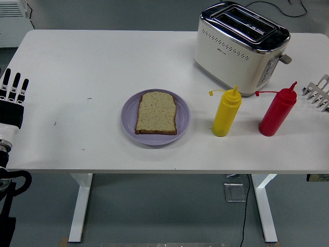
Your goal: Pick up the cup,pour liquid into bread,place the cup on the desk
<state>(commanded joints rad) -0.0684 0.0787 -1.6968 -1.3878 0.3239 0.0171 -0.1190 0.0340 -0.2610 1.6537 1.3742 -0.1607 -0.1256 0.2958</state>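
Note:
A slice of brown bread (156, 112) lies flat on a lilac plate (129, 124) near the table's middle. To its right stand a yellow squeeze bottle (226, 112) and a red squeeze bottle (277, 110), both upright with caps hanging off. No cup shows. My left hand (12, 95) is held above the table's left edge, fingers straight and holding nothing, far from the plate. My right hand (318, 92) is out of view; a metal rack lies at the right edge, just right of the red bottle.
A cream and chrome toaster (239, 47) stands at the back right, behind the bottles. A black cable (272, 7) runs behind it. The white table (92, 67) has a few small dark marks on its left half.

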